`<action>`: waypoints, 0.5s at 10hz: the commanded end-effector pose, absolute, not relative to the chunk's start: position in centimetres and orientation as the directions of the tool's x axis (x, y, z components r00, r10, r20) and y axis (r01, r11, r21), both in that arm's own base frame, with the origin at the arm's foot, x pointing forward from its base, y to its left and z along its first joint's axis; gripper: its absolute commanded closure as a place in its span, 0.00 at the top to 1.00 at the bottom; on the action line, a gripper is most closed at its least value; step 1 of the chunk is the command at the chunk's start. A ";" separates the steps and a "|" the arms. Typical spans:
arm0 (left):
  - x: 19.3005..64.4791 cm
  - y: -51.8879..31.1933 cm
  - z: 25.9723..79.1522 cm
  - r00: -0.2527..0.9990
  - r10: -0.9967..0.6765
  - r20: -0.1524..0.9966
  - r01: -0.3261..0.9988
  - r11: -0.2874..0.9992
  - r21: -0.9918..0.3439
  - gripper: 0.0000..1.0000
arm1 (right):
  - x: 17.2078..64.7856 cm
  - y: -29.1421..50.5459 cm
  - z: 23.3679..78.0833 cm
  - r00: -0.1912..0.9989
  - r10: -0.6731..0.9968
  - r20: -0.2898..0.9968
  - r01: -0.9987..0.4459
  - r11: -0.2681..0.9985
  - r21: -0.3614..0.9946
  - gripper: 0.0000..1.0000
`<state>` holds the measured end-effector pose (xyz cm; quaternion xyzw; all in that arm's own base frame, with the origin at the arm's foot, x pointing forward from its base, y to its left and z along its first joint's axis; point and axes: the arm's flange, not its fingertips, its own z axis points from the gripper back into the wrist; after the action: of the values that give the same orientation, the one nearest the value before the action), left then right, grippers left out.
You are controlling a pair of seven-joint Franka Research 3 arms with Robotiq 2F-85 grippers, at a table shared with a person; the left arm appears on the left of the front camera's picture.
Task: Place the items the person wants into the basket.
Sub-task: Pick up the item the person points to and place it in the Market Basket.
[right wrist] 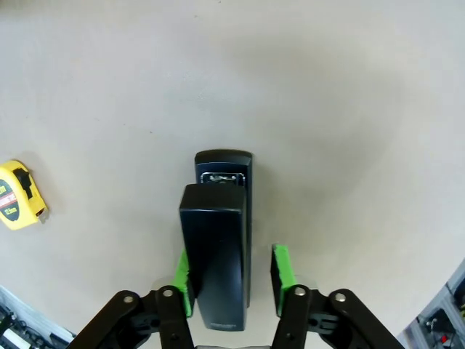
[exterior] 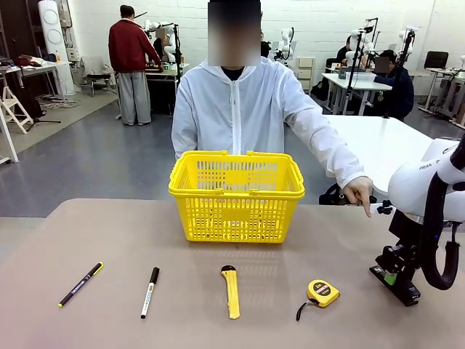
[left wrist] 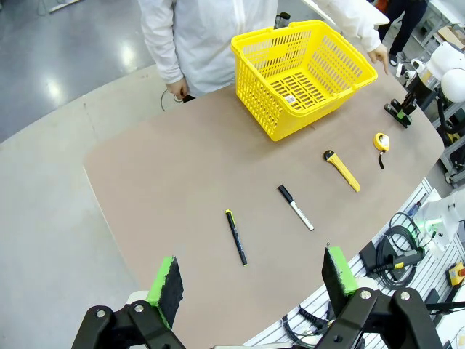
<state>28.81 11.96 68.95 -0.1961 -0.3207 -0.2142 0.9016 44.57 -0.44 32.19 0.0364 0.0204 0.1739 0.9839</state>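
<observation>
The left gripper (left wrist: 253, 269) hung high above the table (left wrist: 160, 182) with its green-padded fingers (left wrist: 166, 280) spread wide and nothing between them. Just ahead of its fingertips lay the black pen (left wrist: 236, 237), and a little beyond that, towards the one finger, the white marker (left wrist: 296, 207). Both lay flat on the table and apart from each other. Farther along the same line were the yellow utility knife (left wrist: 342, 171) and the tape measure (left wrist: 381, 141). The yellow basket (left wrist: 251, 54) stood upright well beyond the pens, in front of the person (left wrist: 203, 36) in the white coat. The right gripper (right wrist: 231, 254) was down at the table, its fingers straddling the near end of a black stapler (right wrist: 215, 218). One pad (right wrist: 183, 270) lay against the stapler's side while the other stood just off it with a strip of table showing between, so the jaws were part-way in and not clamped. The tape measure lay off to one side of that gripper. In the front view the person's hand (exterior: 361, 193) hung above and beyond the right gripper, one finger pointing down.
</observation>
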 end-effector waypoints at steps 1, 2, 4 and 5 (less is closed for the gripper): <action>28.8 12.1 69.1 0.696 -0.271 0.665 0.529 0.820 -0.219 1.00 | 44.7 -0.5 32.5 0.939 0.342 -0.026 -0.338 0.936 0.100 0.00; 28.8 12.1 69.1 0.696 -0.271 0.665 0.529 0.820 -0.219 1.00 | 44.7 -0.5 32.6 0.941 0.337 -0.027 -0.333 0.938 0.098 0.05; 28.8 12.1 69.1 0.696 -0.271 0.665 0.529 0.820 -0.219 1.00 | 44.7 -0.6 33.4 0.946 0.324 -0.022 -0.321 0.943 0.092 0.00; 28.8 12.1 69.1 0.696 -0.271 0.665 0.529 0.820 -0.219 1.00 | 44.5 -0.5 34.6 0.949 0.316 -0.022 -0.312 0.945 0.098 0.00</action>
<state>28.81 11.96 68.95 -0.1961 -0.3206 -0.2142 0.9016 44.60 -0.55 33.06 0.0368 0.0180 0.1707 0.9845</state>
